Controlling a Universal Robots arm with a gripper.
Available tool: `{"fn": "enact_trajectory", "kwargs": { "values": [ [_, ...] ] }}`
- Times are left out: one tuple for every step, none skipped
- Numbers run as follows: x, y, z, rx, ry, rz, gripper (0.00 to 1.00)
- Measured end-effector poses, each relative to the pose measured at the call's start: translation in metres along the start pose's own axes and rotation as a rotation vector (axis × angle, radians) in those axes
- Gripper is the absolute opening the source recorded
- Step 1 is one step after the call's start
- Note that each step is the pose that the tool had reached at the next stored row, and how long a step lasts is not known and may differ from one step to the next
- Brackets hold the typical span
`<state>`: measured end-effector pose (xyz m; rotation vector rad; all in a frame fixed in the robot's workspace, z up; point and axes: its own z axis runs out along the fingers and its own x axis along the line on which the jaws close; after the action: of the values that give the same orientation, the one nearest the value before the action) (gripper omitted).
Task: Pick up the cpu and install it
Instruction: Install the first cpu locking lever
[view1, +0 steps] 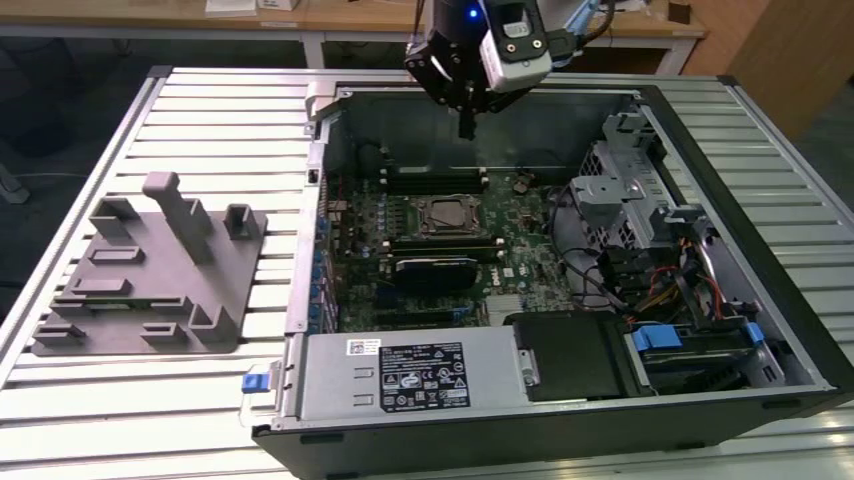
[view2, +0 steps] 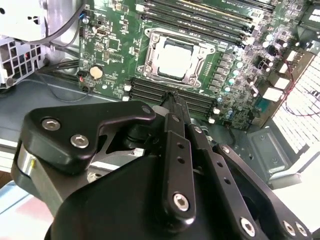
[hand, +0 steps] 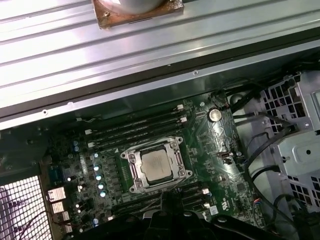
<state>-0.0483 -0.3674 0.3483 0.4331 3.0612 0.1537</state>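
Hovering above open case (view1: 561, 400), gripper (view1: 466, 128) clenched, fingers pressed together, nothing between. Cpu (hand: 156, 165) seated in motherboard socket (hand: 131, 172), directly below. Best kept centred over socket, descent vertical, clear of RAM slots (view2: 165, 95). Socket latch state hard to make out.

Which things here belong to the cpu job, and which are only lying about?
Belong to the job:
- cpu, lying in its socket on the motherboard
- gripper, above the open computer case, holding nothing

Lying about:
- grey fixture tray on the table, at the exterior view's left
- drive cage
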Motion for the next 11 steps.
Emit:
{"fn": "enact_trajectory", "kwargs": {
  "values": [
    [0.0001, -0.0002, 0.0017, 0.0008, 0.0003, 0.000, 0.11],
    [0.0001, -0.0003, 0.0030, 0.0026, 0.0003, 0.000, 0.11],
    [0.0000, -0.0004, 0.0041, 0.0055, 0.0001, -0.001, 0.11],
    [0.0000, -0.0005, 0.0052, 0.0091, -0.0004, -0.002, 0.11],
    [-0.0001, -0.0006, 0.0061, 0.0133, -0.0005, -0.004, 0.11],
    [-0.0001, -0.0006, 0.0070, 0.0170, -0.0001, -0.007, 0.11],
    [-0.0001, -0.0007, 0.0080, 0.0205, 0.0007, -0.010, 0.11],
    [-0.0002, -0.0008, 0.0089, 0.0238, 0.0019, -0.014, 0.11],
    [-0.0003, -0.0008, 0.0099, 0.0268, 0.0033, -0.018, 0.11],
    [-0.0003, -0.0010, 0.0110, 0.0291, 0.0044, -0.023, 0.11],
    [-0.0004, -0.0011, 0.0125, 0.0305, 0.0053, -0.028, 0.11]
  ]
}}
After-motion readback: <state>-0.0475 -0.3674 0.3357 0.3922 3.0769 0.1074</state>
